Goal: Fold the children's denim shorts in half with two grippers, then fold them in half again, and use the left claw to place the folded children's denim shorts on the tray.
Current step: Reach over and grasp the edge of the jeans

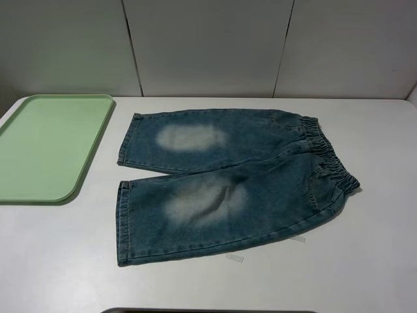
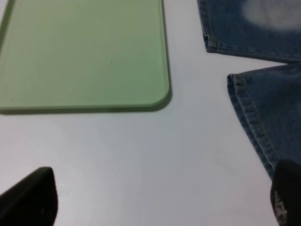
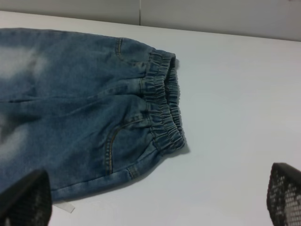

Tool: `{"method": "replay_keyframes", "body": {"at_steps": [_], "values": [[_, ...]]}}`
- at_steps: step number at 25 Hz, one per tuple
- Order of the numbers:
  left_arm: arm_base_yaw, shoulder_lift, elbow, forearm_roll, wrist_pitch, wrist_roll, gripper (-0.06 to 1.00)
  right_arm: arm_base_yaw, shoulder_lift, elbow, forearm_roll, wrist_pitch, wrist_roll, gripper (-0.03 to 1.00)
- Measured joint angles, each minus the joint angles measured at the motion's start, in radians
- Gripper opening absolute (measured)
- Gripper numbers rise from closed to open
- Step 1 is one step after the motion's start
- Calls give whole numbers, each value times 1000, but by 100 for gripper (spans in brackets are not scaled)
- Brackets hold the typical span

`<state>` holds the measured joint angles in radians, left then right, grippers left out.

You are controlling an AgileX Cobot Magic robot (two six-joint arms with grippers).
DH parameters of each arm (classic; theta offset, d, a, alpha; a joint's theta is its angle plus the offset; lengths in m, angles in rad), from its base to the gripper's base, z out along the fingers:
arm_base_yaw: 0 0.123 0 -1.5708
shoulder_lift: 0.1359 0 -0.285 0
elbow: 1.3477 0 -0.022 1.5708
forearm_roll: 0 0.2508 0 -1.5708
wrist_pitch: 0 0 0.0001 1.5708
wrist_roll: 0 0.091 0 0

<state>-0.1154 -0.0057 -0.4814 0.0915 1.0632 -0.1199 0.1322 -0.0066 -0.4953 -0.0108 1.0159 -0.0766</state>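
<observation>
Flat, unfolded denim shorts (image 1: 228,182) — near-leg hem (image 2: 244,101) beside one finger (image 2: 287,193) of the wide-spread left gripper (image 2: 157,200), waistband (image 3: 162,108) just ahead of the right gripper (image 3: 153,197), equally wide — so best pinch both near-edge corners together, lift level, lay over the far leg; tray (image 2: 162,56) beyond the left fingers.

Faded blue denim shorts (image 1: 228,182) lie flat and unfolded in the middle of the desk (image 1: 365,261), elastic waistband (image 1: 328,160) toward its right edge. The pale green tray (image 1: 49,147) sits at the far left corner.
</observation>
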Motion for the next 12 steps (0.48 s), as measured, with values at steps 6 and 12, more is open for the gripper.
{"method": "replay_keyframes", "body": {"at_steps": [6, 12], "values": [[0, 0, 0, 0, 0, 0, 90, 2, 0, 0, 0, 0, 0, 69], [0, 0, 0, 0, 0, 0, 90, 53, 0, 0, 1, 0, 0, 69]]}}
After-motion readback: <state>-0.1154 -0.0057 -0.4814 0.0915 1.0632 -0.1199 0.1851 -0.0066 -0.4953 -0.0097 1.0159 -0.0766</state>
